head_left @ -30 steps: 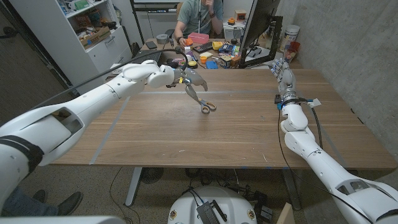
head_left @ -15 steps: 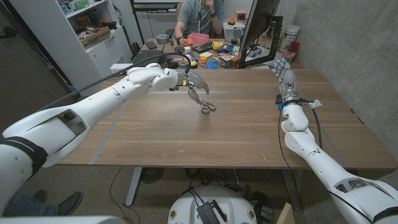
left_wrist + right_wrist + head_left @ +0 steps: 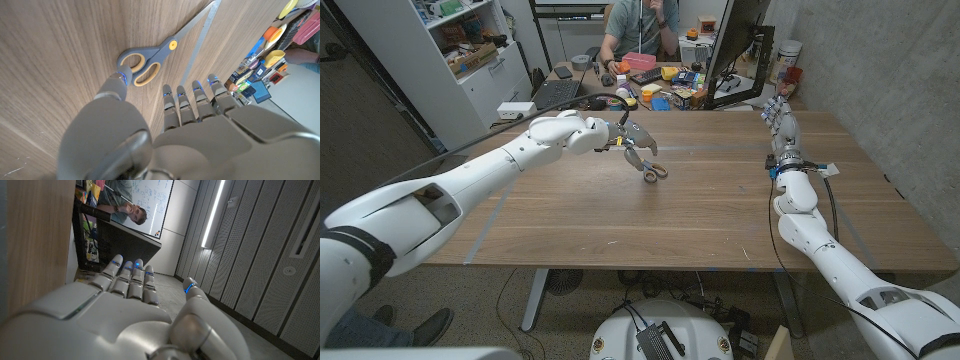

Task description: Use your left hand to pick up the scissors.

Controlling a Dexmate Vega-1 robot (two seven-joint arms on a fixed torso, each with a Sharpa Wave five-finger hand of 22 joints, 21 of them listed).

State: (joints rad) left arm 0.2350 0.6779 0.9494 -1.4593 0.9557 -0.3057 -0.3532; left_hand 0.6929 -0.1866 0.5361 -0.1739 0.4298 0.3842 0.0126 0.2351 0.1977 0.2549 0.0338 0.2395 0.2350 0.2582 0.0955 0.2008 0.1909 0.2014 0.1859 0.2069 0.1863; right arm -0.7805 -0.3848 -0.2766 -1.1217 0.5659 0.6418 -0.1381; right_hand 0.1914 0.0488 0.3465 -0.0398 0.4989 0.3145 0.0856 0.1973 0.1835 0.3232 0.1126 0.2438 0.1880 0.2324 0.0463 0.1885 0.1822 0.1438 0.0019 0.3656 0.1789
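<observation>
The scissors, with grey blades and grey-and-yellow handles, are seen lying flat on the wooden worktop, a little far of its middle, handles toward the near right and blades pointing to the far left. In the left wrist view the scissors are shown closed, the handle loops lying just beyond the thumb tip, while the fingers are stretched out beside the blades. The left hand is held just above the scissors with its fingers spread apart and nothing grasped; whether any fingertip touches the scissors cannot be told. The right hand is seen at the far right of the worktop, fingers extended and close together, holding nothing. In the right wrist view that hand is shown with straight fingers beside the worktop's edge. A seated person and a cluttered desk are visible beyond the far edge.
</observation>
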